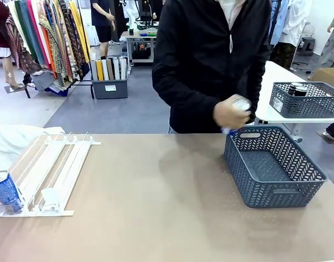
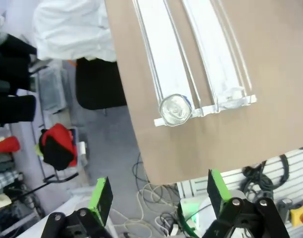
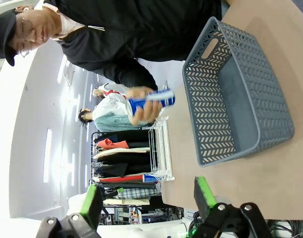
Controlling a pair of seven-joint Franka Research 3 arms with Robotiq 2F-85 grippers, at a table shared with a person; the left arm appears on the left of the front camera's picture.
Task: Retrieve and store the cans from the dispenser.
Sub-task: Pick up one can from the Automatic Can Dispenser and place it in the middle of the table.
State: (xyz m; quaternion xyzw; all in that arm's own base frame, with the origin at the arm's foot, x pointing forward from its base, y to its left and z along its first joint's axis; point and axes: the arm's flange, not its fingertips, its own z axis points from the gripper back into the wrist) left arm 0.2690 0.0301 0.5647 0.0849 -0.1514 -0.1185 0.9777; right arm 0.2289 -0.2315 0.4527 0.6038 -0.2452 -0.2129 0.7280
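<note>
**One blue can at the rack's low end, another in the person's grip**

Your blue can (image 1: 6,192) stands upright at the low end of the dispenser (image 1: 52,169), in the outermost lane on your left, right up against the front edge of the rack. From the left wrist camera you are looking down on its silver top, at the rack's corner and close to the edge of the tabletop (image 1: 156,207).

The left hand (image 2: 158,196) hangs out beyond that edge. Its green pads are spread wide with nothing between them, well apart from the can.

Across on your right, a second blue can (image 3: 154,100) sits in the person's hand (image 1: 231,113). It is tilted a little and held just beside the far rim of the grey-blue basket (image 1: 276,164). It is blurred in the front view and sharp from the right wrist.

The right hand (image 3: 147,201) is also spread wide and grips nothing. It is on the near side of the basket, clear of it.

Behind the person, another mesh basket (image 1: 306,101) on a white table holds dark cans.
</note>
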